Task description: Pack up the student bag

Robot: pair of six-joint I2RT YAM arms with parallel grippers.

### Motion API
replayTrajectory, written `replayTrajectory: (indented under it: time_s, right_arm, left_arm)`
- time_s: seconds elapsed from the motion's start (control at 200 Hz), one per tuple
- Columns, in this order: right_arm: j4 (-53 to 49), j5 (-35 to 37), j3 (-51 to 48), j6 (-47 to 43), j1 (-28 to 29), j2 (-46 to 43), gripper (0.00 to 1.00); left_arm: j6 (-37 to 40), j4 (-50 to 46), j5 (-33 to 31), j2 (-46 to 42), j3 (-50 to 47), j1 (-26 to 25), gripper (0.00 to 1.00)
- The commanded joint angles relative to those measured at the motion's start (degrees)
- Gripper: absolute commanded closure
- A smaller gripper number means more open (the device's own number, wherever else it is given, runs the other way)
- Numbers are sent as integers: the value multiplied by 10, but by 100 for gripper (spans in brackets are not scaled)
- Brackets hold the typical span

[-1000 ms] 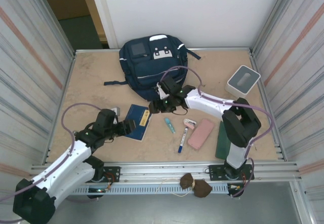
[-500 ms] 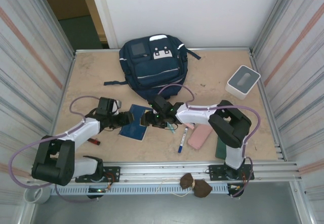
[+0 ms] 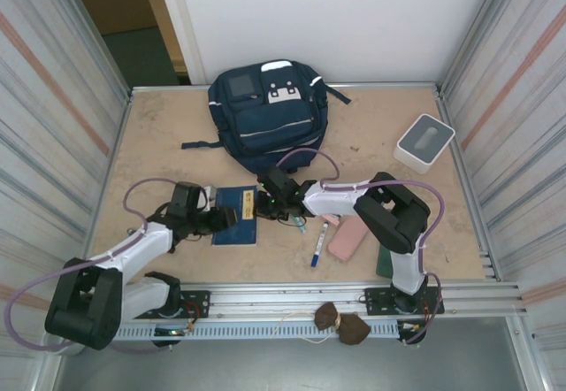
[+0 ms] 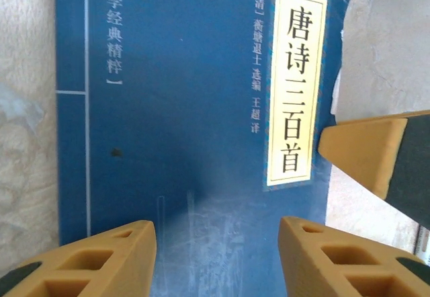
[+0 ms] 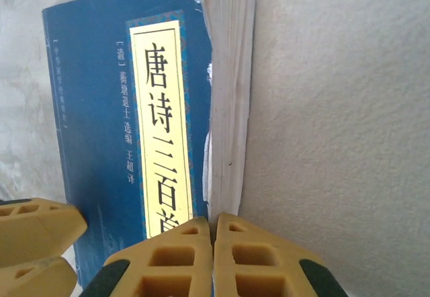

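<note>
Nothing is packed yet: the large navy-blue fabric student bag [image 3: 268, 121] lies at the table's far edge, while the blue paperback book [image 3: 235, 217] and pink case [image 3: 351, 233] wait near the front. The left gripper [image 4: 218, 257] hangs half open over the book, gripping nothing. The right gripper [image 5: 213, 243], open a second ago beside the bag, is now shut at the book's page edge.

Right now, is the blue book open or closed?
Closed. The blue book lies flat, cover and yellow title label facing up, page edges stacked together.

Navy-blue student bag [image 3: 267, 117], pale stripe, white and grey patches, flat at table's far edge
</note>
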Motion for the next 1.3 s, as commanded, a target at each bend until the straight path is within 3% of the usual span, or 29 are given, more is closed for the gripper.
replayTrajectory:
  time_s: [0.0,0.25,0.396,0.671,0.817,1.002,1.212,1.293]
  right_arm:
    - [15,-7,4,-39,-10,-19,100]
    - [-24,-23,2,-100,-32,-57,100]
    - [-25,-39,7,-96,-36,-34,100]
    - [-38,-25,19,-103,-37,-2,63]
    - [-20,-34,17,-98,-32,13,59]
    - [23,-59,17,-89,-30,17,71]
    - [21,-69,13,-99,-40,-9,99]
    - [15,-76,2,-113,-50,-30,100]
  left_arm:
    - [-10,-35,-19,-30,7,-3,45]
    - [-29,-64,-95,-82,19,32,32]
    - [-24,-53,-59,-37,31,40,32]
    - [-10,-9,-16,58,37,19,38]
    - [-14,16,2,73,30,5,48]
    - [-27,33,28,58,19,-2,57]
    - [-29,16,23,27,21,1,59]
    - [-32,3,12,6,20,8,57]
